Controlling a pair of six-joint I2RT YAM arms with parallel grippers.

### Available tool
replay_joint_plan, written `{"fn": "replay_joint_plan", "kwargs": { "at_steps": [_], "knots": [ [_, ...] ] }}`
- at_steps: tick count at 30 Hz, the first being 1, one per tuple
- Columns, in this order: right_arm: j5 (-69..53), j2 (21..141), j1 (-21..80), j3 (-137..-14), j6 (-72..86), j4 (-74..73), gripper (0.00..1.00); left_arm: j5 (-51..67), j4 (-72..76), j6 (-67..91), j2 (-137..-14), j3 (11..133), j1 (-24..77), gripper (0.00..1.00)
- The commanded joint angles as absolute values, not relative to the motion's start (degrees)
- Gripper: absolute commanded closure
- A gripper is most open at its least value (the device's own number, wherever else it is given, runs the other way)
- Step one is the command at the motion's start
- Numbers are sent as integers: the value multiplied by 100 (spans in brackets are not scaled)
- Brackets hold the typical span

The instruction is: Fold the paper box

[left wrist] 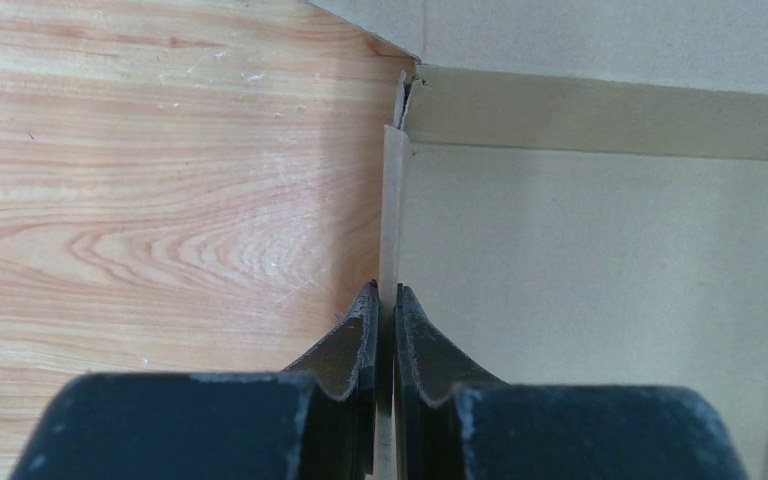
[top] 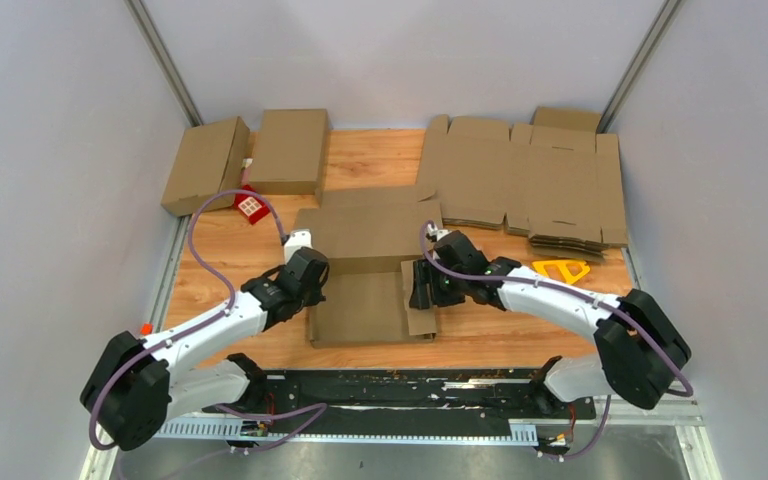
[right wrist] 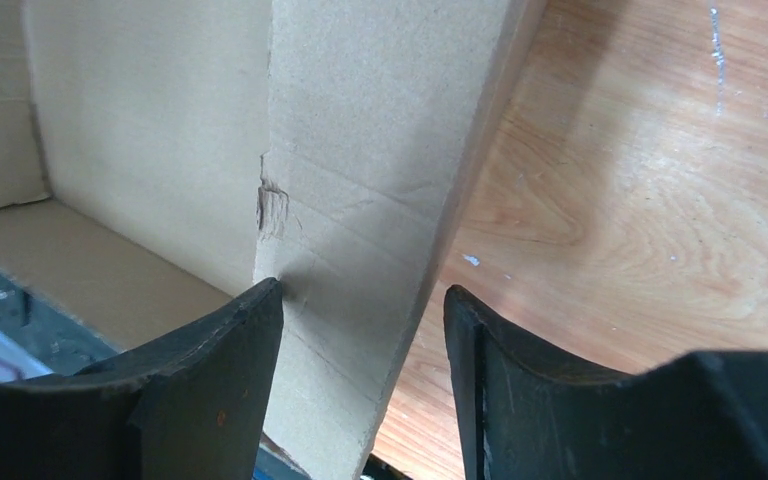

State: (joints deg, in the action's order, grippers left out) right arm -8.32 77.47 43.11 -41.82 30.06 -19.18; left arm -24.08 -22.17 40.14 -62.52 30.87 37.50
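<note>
**Left wall pinched, right flap straddled**

The half-formed paper box [top: 360, 305] lies open side up at the centre of the worktop [top: 380, 155], between the two arms. At its left edge, the left jaws on the left arm [top: 210, 325] are pressed together on the thin left wall [left wrist: 392, 210]. That wall's top edge runs straight away from them, up the left wrist view. At the right edge, the right jaws on the right arm [top: 550, 295] are spread astride the inward-leaning right flap [right wrist: 360, 150]. One finger seems to touch its inner face and the other stands clear. The coming fold probably turns on that flap, and the right arm is nearer to it.
</note>
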Motion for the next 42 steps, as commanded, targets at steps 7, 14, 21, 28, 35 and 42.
{"fn": "replay_joint_plan", "kwargs": {
  "at_steps": [7,14,21,28,35,42],
  "knots": [
    [1061,8455,4720,-4976,2488,-3082,49,-2676,-2115,4792,-5777,2803,3729,99],
    [1642,8988,4745,-5342,2345,-3285,52,-2637,-2035,4821,-5786,2725,3753,99],
    [2256,9296,4755,-5535,2328,-3477,59,-2759,-2098,4816,-5821,2742,3807,99],
    [2363,9174,4755,-5567,2307,-3529,57,-2857,-2139,4860,-5776,2725,3821,98],
    [1470,9049,4543,-5647,2158,-3056,39,-2845,-2126,4804,-5780,2750,3862,98],
    [622,8907,4207,-5648,2179,-2571,31,-2862,-2124,4756,-5729,2752,3902,98]
  ]
}}
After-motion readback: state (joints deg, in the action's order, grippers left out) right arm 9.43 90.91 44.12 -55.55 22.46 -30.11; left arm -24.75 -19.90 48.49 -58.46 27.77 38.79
